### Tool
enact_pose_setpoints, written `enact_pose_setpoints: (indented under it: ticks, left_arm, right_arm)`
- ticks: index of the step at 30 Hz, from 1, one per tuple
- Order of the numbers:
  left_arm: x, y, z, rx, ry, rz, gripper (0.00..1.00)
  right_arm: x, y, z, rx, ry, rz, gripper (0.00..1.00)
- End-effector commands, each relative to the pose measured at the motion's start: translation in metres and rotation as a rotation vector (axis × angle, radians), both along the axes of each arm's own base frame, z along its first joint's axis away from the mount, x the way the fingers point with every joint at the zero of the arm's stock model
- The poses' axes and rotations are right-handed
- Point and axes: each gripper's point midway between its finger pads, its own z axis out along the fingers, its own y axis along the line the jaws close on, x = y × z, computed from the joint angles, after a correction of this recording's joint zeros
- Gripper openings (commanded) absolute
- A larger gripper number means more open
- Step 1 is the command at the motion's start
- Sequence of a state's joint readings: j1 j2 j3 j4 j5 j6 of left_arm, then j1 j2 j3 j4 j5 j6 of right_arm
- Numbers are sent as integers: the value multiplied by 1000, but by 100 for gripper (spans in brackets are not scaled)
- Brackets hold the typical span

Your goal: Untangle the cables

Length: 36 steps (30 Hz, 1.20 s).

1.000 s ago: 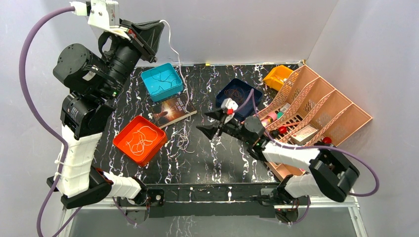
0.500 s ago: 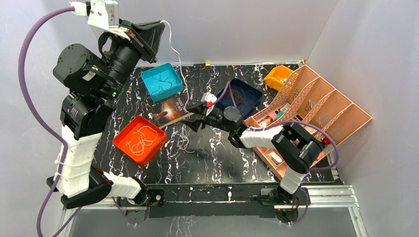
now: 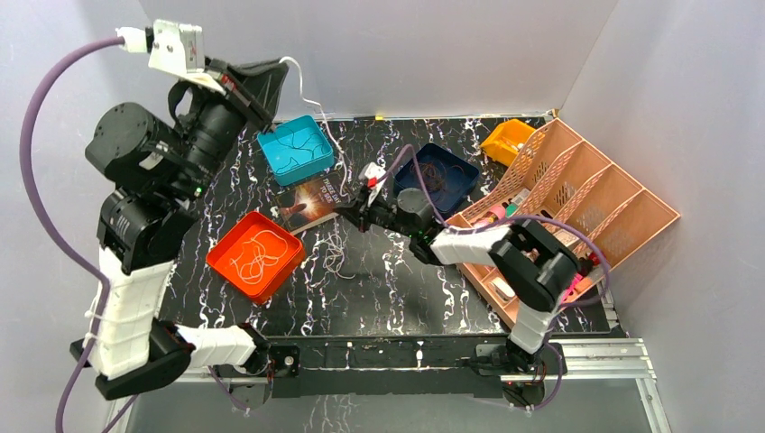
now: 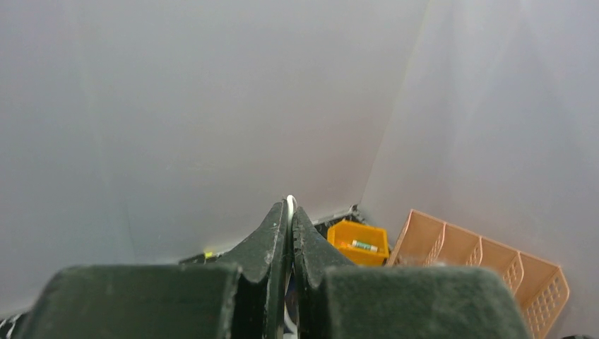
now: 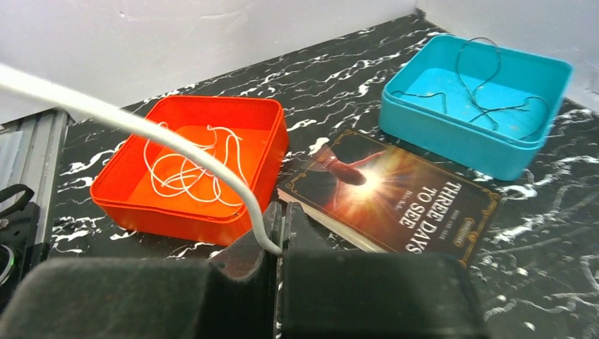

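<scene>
Left pincer high, clamped on white cable end. Right pincer pinched shut on same cable lower down. Tangle on counter just beneath right pincer, book just ahead. Best: draw pincers apart slowly, both grips firm, ease off if tangle lifts.

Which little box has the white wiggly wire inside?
The orange-red tray: loops of white wire lie in it. The teal tray holds only thin dark wire.

white cable: a long stretch shows from the left pincer down to the right one
peach rack contents: too small to tell
</scene>
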State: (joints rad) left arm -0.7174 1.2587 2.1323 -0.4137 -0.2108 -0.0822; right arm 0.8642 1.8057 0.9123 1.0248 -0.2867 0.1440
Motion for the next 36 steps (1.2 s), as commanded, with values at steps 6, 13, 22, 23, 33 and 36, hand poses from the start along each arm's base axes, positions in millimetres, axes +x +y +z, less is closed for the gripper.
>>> enact_pose_setpoints:
  ticks: [6,13,22,23,33,36]
  left_arm:
    - [-8,44,-80,-15,154,160,0]
    - [-6,46,-142,-25,263,186,0]
    - [-2,43,-200,-37,372,202,0]
    - [-2,40,-207,-36,388,194,0]
    - [-1,50,-268,-1,573,292,0]
    - [-1,72,-295,23,663,442,0]
  right_arm:
    - [-20,-51,119,-62,-113,-82,0]
    - [-60,-75,92,-296,155,14,0]
    - [-88,-103,97,-307,217,17,0]
    - [-89,-105,103,-287,213,13,0]
    - [-91,-97,138,-121,225,14,0]
    - [-86,-86,145,-75,235,27,0]
